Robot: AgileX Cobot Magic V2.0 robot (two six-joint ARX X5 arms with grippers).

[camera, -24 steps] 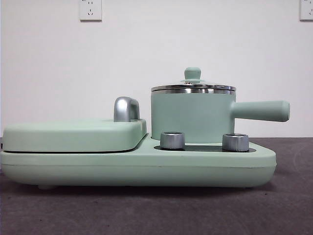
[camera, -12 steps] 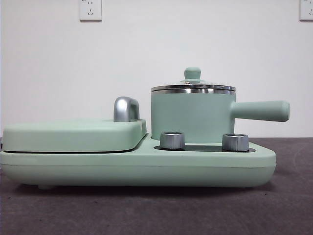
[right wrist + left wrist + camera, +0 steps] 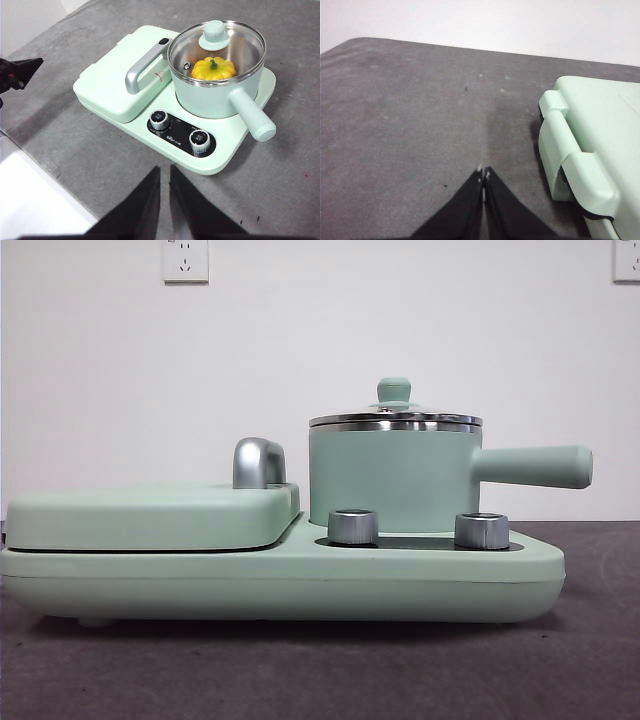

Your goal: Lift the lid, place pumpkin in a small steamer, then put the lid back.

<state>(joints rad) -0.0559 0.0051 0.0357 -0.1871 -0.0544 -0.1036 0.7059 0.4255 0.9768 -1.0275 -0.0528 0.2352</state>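
1. Locate the small steamer (image 3: pixel 390 475) on the right section of the mint-green cooker base (image 3: pixel 280 585). It stands upright, with its long side handle (image 3: pixel 535 466) pointing to the right in the front view.
2. Confirm that the lid (image 3: pixel 216 46) sits flat on the steamer rim, with its mint-green knob (image 3: pixel 394 390) on top.
3. Check the pumpkin (image 3: pixel 213 69) through the glass in the right wrist view. It lies inside the steamer, under the lid, with its green stem up.
4. Note the flat hinged cover (image 3: pixel 150 515) on the left section of the base. Its chrome handle (image 3: pixel 258 462) stands just beside the steamer.
5. Note the two steel dials (image 3: pixel 353 526) on the near edge of the base, in front of the steamer.
6. Read the right gripper (image 3: pixel 164 172): it hangs above the counter (image 3: pixel 295 165) on the near side of the cooker, well apart from it, holding nothing. Its jaws stand almost together, with only a thin gap between the tips.
7. Read the left gripper (image 3: pixel 484 173): its jaws are clenched tip to tip, holding nothing, above bare counter beside the left end of the base. It touches nothing.
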